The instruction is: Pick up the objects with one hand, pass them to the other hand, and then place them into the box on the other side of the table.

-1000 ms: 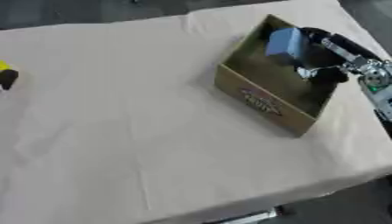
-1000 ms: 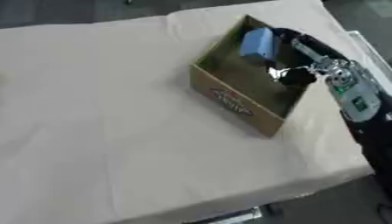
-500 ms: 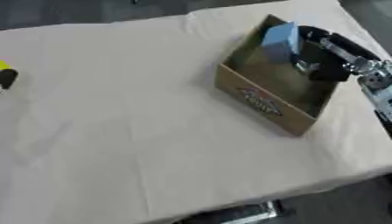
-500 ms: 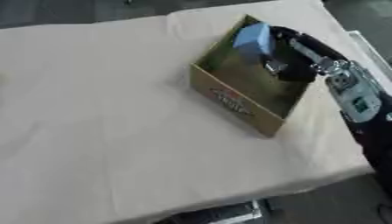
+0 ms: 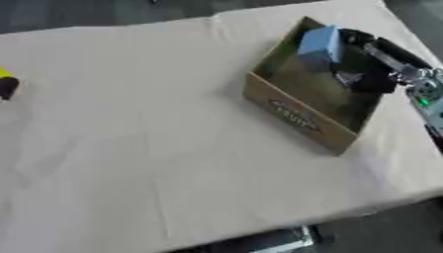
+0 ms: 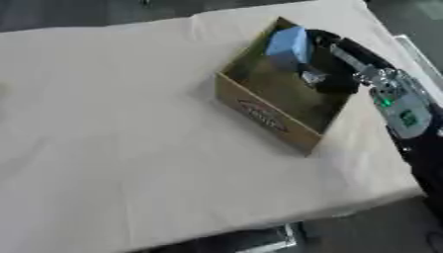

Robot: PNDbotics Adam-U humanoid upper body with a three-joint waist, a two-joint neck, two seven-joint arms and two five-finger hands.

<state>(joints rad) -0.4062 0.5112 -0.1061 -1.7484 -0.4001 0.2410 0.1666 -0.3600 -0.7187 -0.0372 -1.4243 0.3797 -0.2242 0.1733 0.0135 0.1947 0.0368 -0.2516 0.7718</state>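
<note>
Right robot hand (image 6: 333, 64) lifted blue block (image 6: 288, 43) | cardboard box (image 6: 268, 111)

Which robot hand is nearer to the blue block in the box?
The right robot hand: it reaches into the cardboard box and is right against the blue block. The left robot hand shows in neither view.

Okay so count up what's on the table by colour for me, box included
Blue: 1, the blue object at the right hand over the box.
Brown: 1, the cardboard box.
Yellow and dark: 1, a small object at the table's left edge.
Total: 3.
</note>
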